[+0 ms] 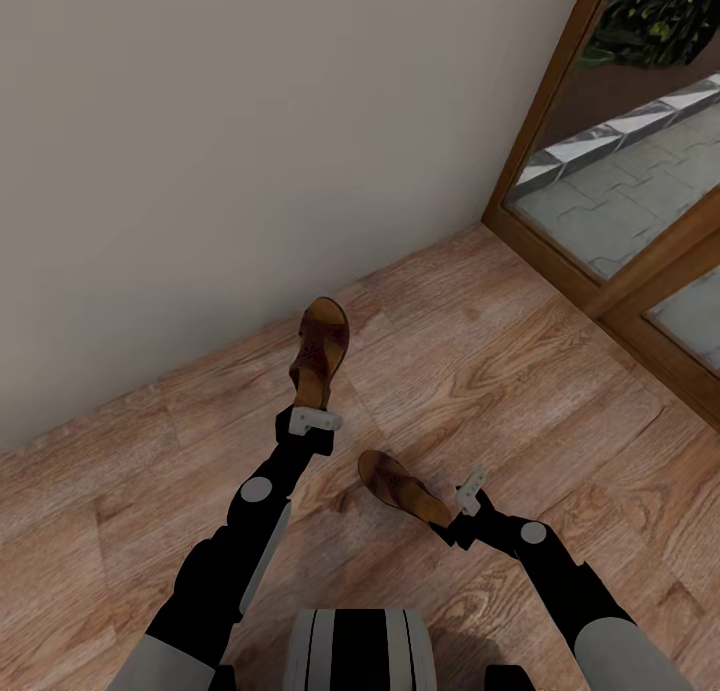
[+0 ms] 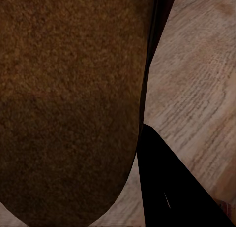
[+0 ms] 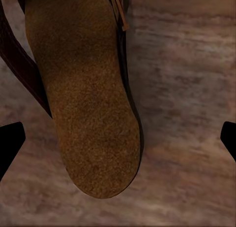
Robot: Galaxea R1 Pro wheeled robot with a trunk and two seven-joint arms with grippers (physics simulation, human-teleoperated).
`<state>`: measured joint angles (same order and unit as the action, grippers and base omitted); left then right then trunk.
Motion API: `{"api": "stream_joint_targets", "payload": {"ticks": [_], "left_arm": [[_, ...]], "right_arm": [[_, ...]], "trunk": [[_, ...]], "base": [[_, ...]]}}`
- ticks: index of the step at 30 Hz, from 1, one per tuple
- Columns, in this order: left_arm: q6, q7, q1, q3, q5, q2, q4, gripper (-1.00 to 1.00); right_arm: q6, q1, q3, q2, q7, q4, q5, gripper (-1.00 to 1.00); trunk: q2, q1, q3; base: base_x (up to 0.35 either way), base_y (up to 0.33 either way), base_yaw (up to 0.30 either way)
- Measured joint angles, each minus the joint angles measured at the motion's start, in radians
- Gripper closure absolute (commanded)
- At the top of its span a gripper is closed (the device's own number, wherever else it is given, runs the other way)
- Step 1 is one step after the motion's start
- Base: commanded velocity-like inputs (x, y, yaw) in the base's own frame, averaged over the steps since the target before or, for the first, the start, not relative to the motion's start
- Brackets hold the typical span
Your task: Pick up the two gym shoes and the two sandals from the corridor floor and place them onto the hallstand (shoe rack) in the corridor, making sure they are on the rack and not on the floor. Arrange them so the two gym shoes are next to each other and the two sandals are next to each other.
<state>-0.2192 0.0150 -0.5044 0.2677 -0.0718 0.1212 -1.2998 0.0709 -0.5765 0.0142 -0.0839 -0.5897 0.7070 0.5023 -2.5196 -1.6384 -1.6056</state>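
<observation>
In front of me I see a plain beige wall, and at the far right a wood-framed glass door. Below them is the corridor floor of light-brown planks.

Only the near sandal lies on this floor. The far sandal is close to the wall, and the near sandal is in front of my trunk, a little to the right.

My left pincer is at the heel end of the far sandal. In the left wrist view the footbed is very close and one dark finger stands beside its edge, and the pincer is closed on it.

My right pincer is at the heel of the near sandal. In the right wrist view its fingertips stand wide apart on both sides of the heel, so it is open and grips nothing.

I judge the task is at an early stage. Only the far sandal is lifted, and I do not have the gym shoes or the hallstand in sight. Still to come are the grasp of the near sandal, the carry to the rack, and the shoes.
</observation>
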Motion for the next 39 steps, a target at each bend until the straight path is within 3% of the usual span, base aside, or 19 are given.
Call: {"api": "stream_joint_targets", "payload": {"ticks": [10, 15, 23, 30, 39], "left_arm": [[0.000, 0.000, 0.000, 0.001, 0.000, 0.000, -0.001, 1.00], [0.000, 0.000, 0.000, 0.001, 0.000, 0.000, -0.001, 1.00], [0.000, 0.000, 0.000, 0.000, 0.000, 0.000, -0.001, 1.00], [0.000, 0.000, 0.000, 0.000, 0.000, 0.000, -0.001, 1.00], [0.000, 0.001, 0.000, 0.000, 0.000, 0.000, -0.001, 1.00]], "right_arm": [[0.000, 0.000, 0.003, 0.000, 0.001, 0.006, -0.001, -1.00], [0.000, 0.000, 0.005, -0.001, 0.001, 0.007, -0.002, -1.00], [0.000, 0.000, 0.005, -0.001, 0.001, 0.008, -0.002, -1.00], [-0.001, 0.000, 0.006, -0.001, 0.001, 0.008, -0.003, -1.00], [-0.001, 0.000, 0.007, -0.001, 0.001, 0.028, -0.003, -1.00]], "trunk": [[0.000, 0.000, -0.001], [-0.001, -0.002, -0.026], [-0.001, -0.002, -0.030], [-0.003, -0.005, -0.063], [-0.003, -0.005, -0.067]], "base": [[0.000, 0.000, 0.000], [0.000, 0.000, 0.000], [0.000, 0.000, 0.000], [0.000, 0.000, 0.000], [0.000, 0.000, 0.000]]}}
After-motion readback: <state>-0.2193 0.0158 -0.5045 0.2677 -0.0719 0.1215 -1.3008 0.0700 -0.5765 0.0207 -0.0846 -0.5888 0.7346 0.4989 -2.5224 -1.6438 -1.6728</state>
